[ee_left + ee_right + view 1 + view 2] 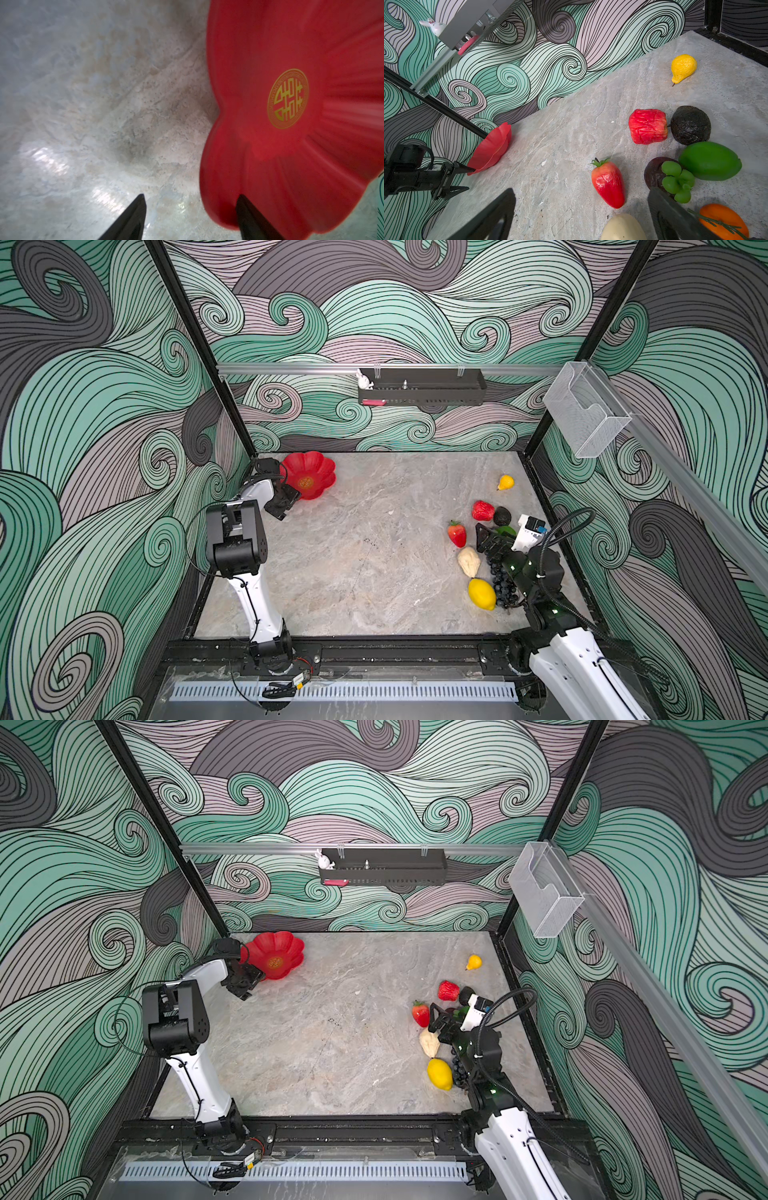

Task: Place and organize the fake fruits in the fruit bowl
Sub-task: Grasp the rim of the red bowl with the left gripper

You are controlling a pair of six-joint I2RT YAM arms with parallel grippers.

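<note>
- The fruit bowl (320,466) sits empty in the table's (374,551) far left corner, so nothing is placed yet.
- Your left gripper (190,197) has its jaws apart, astride the bowl's rim but not pinching it.
- All the fruit is still to move: strawberry (608,184), red apple (483,511), avocado (502,516), pear (468,562), lemon (482,594) and grapes (500,585) lie at the right, well apart from the bowl.
- Your right gripper (581,189) hangs spread wide over them, holding nothing.

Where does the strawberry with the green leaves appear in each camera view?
Top view: strawberry, right of the middle, just beyond the beige pear.
Top view: strawberry, same spot, beyond the pear.
Left wrist: not in it.
Right wrist: strawberry on the table, close to the pear.
Shared landmark: the red fruit bowl, seen in all four.
</note>
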